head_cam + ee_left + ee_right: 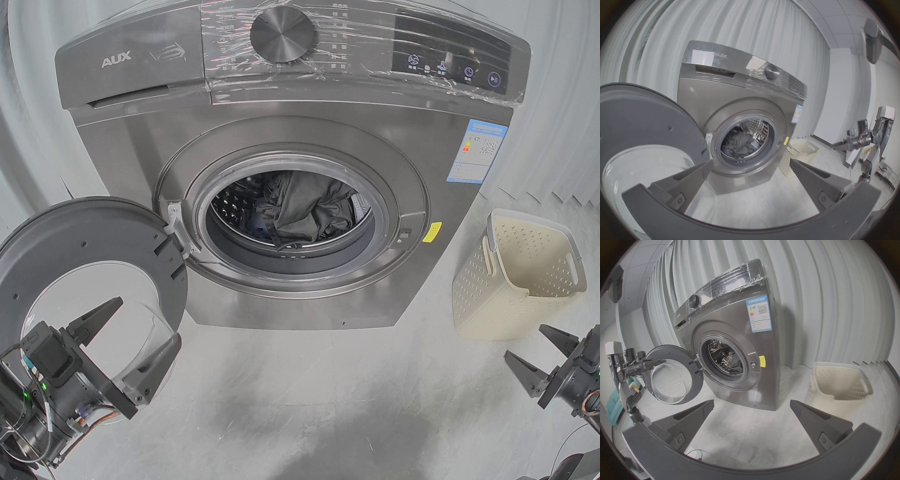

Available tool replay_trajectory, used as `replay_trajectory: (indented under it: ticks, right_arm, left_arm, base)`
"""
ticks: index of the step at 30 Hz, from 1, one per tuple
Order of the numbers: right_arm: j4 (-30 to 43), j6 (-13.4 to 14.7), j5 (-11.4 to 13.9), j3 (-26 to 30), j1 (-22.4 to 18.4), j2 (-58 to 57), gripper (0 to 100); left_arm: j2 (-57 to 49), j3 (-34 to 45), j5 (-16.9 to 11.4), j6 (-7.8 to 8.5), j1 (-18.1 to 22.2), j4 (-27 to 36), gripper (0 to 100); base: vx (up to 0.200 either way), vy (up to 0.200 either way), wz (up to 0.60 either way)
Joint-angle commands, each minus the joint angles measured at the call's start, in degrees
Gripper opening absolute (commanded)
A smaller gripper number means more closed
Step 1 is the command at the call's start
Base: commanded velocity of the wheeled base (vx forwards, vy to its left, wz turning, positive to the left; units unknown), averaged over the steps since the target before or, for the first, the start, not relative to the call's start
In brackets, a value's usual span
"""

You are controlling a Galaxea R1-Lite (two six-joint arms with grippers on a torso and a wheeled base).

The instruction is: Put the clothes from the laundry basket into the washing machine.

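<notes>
Both spread, left pincer (148, 319) and right pincer (524, 340) hang well apart from clothes (306, 206) inside washing machine (125, 144).

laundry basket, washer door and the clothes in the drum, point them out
laundry basket (481, 294): head view, perforated side wall
washer door (81, 231): head view, grey outer ring
clothes (306, 209): head view, dark bundle's middle

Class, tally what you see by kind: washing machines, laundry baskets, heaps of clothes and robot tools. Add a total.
Washing machine: 1
Laundry basket: 1
Heap of dark clothes: 1
Tools: 2, left tool and right tool
Total: 5
</notes>
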Motion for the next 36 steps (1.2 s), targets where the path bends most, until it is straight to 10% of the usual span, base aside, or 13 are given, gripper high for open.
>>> replay_trajectory:
  ticks: [1, 19, 32, 36]
  right_arm:
    - [7.9, -0.2, -0.6, 1.0, -5.2, -13.3, 100]
    - [45.4, -1.5, 0.0, 1.0, -17.7, -50.9, 100]
    - [49.0, -2.6, 2.3, 1.0, -23.5, -55.9, 100]
    - [49.1, -5.2, 7.2, 1.0, -23.3, -56.0, 100]
  left_arm:
    - [-13.1, 1.1, 0.3, 1.58, 1.3, 9.7, 100]
    - [-49.3, 1.1, -1.7, 0.62, 18.3, 48.2, 100]
    - [-65.7, 1.1, -6.4, -0.61, 30.0, 71.9, 100]
    - [-67.7, 1.1, -5.7, -1.84, 34.3, 73.9, 100]
  base:
    - [-0.200, 0.000, 0.00]
    - [-0.122, 0.000, 0.00]
    - [0.000, 0.000, 0.00]
    - [0.000, 0.000, 0.00]
